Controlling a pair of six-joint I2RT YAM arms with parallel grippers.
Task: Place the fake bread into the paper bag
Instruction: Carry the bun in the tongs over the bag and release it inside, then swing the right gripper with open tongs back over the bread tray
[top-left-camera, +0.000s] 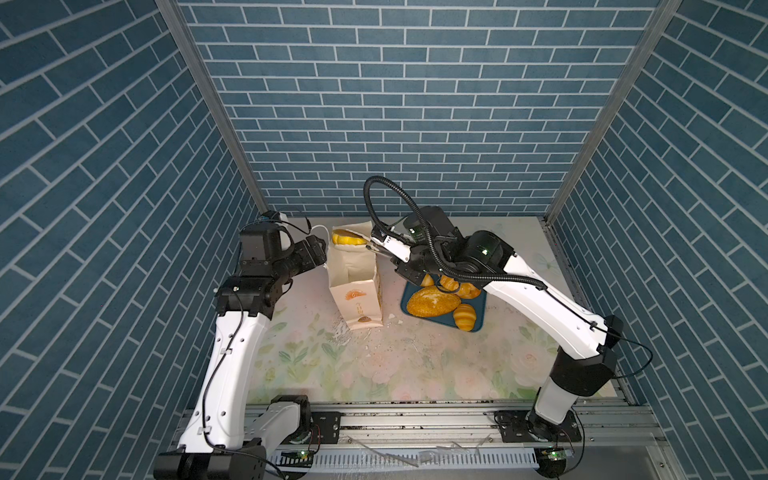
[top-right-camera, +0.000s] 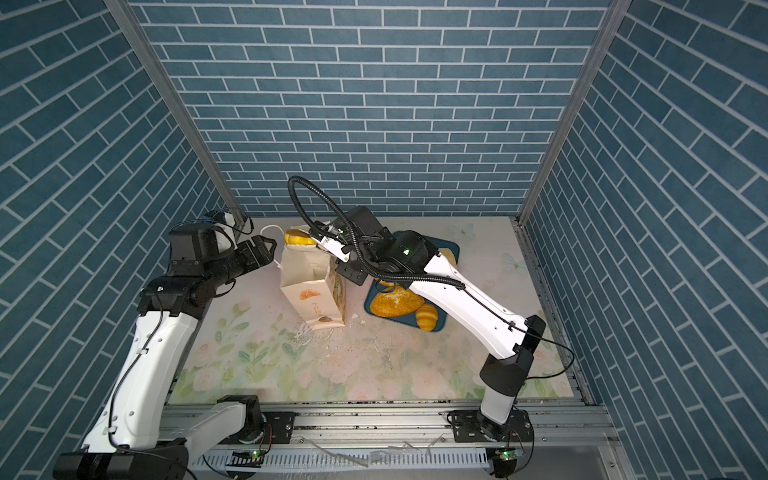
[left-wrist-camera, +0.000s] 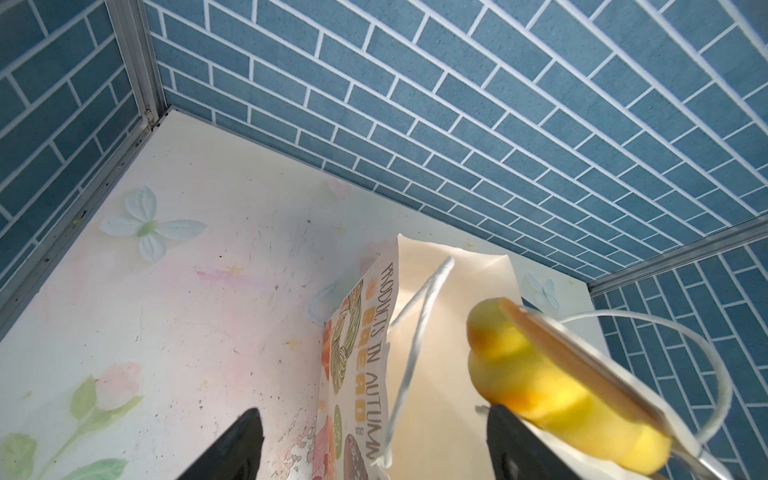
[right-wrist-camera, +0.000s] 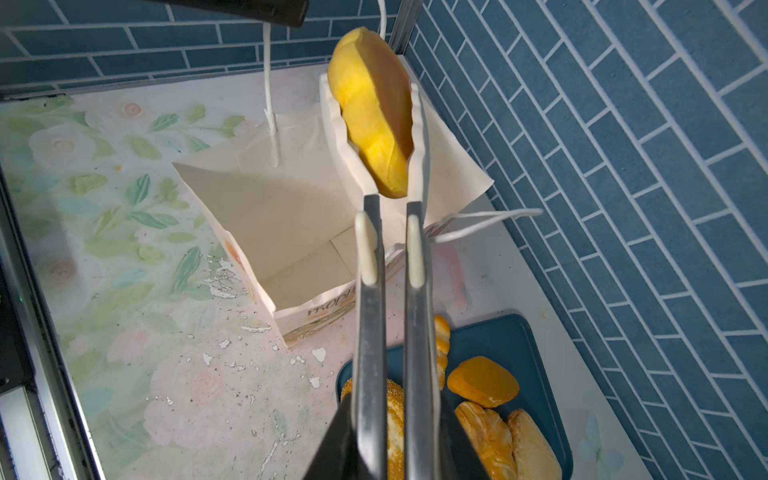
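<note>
Below, a crumb-strewn floral tabletop (top-left-camera: 415, 365) sits within blue-brick walls (top-left-camera: 415, 104); left tool (top-left-camera: 316, 250) gapes, right tool (right-wrist-camera: 395, 453) clenches tongs (right-wrist-camera: 370, 332).

Robot test cell — brick-print walls (top-left-camera: 415, 104), aluminium rail (top-left-camera: 415, 417), floral mat (top-left-camera: 415, 374).

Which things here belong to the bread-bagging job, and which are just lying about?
Job: paper bag; yellow bread, held in tongs at the bag's top; large loaf and smaller rolls, waiting on the blue tray.
Lying about: white flakes scattered near the bag; floral mat underneath everything.
</note>
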